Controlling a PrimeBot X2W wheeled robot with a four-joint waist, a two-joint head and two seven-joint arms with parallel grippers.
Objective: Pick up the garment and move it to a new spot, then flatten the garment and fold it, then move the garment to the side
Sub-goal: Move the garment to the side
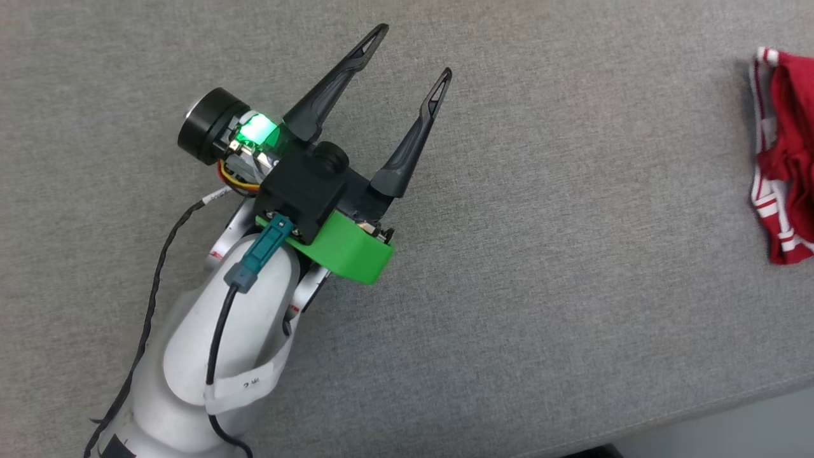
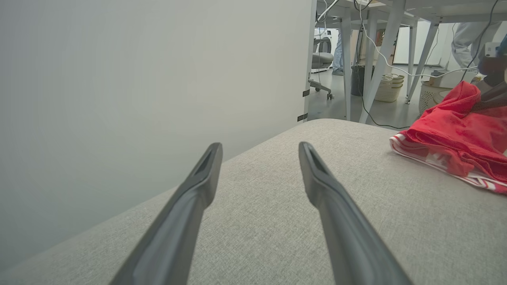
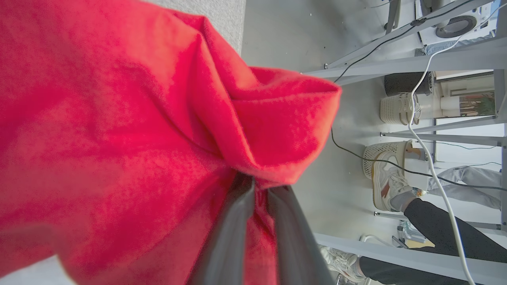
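The garment [image 1: 785, 172] is a bunched red shirt with red-white striped trim, lying at the far right edge of the grey cushion in the head view. From the left wrist it shows as a red heap [image 2: 455, 138] to the right. In the right wrist view my right gripper [image 3: 259, 188] is shut on a fold of the garment [image 3: 119, 130], the red cloth bunched over the fingertips. My left gripper [image 1: 416, 51] stands open over bare cushion at the left, well apart from the garment; its own view shows the left gripper [image 2: 259, 148] holding nothing.
The grey cushion [image 1: 572, 286] ends at its front edge at the lower right. A pale wall [image 2: 138, 79] stands beyond the cushion's far edge. White table legs, cables and baskets [image 2: 390, 87] are on the floor past it. A person's legs and shoes [image 3: 390, 182] are near the tables.
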